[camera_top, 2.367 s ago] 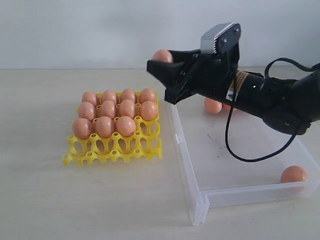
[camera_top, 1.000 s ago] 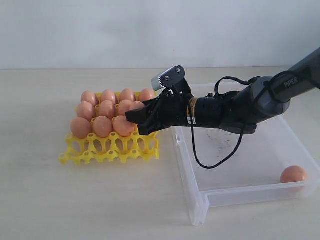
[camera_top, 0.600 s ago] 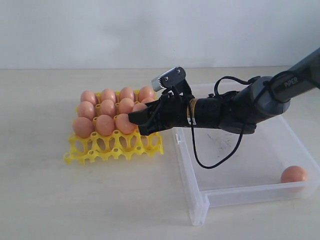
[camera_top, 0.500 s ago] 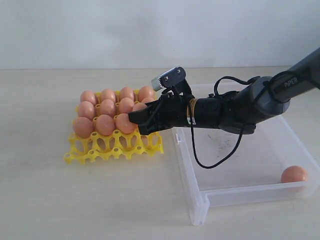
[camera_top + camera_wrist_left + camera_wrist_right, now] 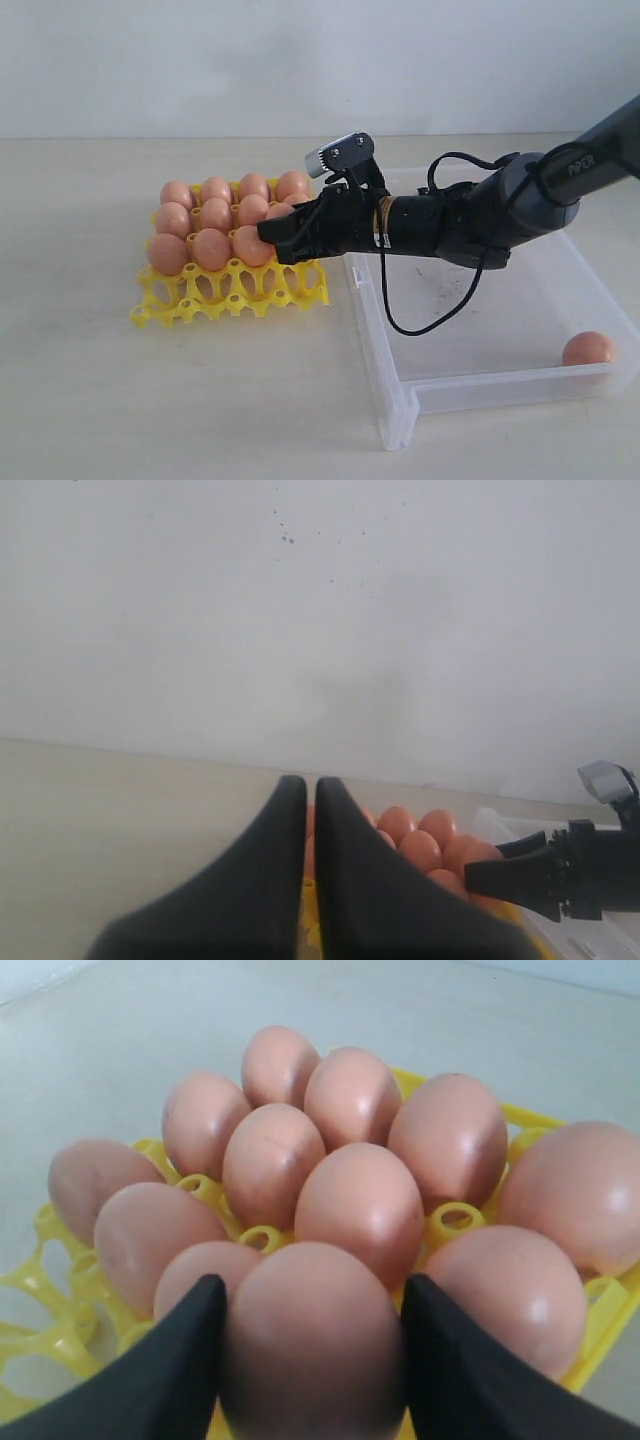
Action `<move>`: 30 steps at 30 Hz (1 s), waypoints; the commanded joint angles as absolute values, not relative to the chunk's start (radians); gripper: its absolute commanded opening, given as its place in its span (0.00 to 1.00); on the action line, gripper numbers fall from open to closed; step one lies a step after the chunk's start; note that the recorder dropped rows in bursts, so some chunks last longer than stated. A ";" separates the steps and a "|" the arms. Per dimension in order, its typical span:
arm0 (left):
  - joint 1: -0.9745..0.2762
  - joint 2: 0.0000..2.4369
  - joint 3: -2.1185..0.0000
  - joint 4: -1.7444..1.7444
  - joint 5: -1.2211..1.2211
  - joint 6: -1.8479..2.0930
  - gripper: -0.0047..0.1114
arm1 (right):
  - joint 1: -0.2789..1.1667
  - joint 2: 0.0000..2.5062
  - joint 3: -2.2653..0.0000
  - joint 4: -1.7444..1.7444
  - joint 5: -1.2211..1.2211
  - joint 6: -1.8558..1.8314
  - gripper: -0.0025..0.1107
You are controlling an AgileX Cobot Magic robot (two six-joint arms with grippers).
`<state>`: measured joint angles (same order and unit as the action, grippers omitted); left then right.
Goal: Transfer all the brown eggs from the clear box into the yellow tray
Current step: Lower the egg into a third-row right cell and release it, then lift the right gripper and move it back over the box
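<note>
The yellow tray [image 5: 200, 300] lies at the left, with several brown eggs [image 5: 212, 250] filling its back rows and its front row of cups bare. My right gripper [image 5: 272, 238] reaches across from the clear box [image 5: 380, 340] and hangs low over the tray's right side. In the right wrist view that gripper [image 5: 312, 1285] is shut on a brown egg [image 5: 312, 1340], with a black finger touching each side just above the tray [image 5: 455, 1222]. One egg [image 5: 587, 348] lies in the box's near right corner. My left gripper [image 5: 311, 780] is shut and empty, and it does not show in the exterior view.
The clear box's left wall stands right beside the tray's right edge. A black cable [image 5: 420, 325] loops down from the right arm into the box. Bare tabletop [image 5: 150, 400] lies in front of the tray and to its left.
The right arm came down from above the box's far left corner to the tray, with the egg still held. In the last second the tray slid a little to the right.
</note>
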<state>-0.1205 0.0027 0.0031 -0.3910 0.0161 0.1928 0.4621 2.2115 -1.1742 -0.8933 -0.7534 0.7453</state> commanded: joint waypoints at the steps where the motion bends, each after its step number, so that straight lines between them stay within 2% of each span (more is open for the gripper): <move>1: -0.126 0.000 0.000 -0.400 0.000 0.185 0.07 | 0.458 2.209 -1.176 -0.863 -0.694 0.762 0.49; 27: -0.126 0.000 0.000 -0.400 0.000 0.185 0.07 | 0.458 1.997 -1.176 -0.861 -0.497 0.870 0.49; 29: -0.126 0.000 0.000 -0.400 0.000 0.185 0.07 | 0.458 1.967 -1.176 -0.894 -0.477 0.920 0.44; 30: -0.126 0.000 0.000 -0.400 0.000 0.185 0.07 | 0.458 1.950 -1.176 -0.933 -0.473 0.940 0.37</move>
<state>-0.1205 0.0027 0.0031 -0.3910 0.0161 0.1928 0.4659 1.9990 -1.1757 -0.8772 -0.4913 0.8801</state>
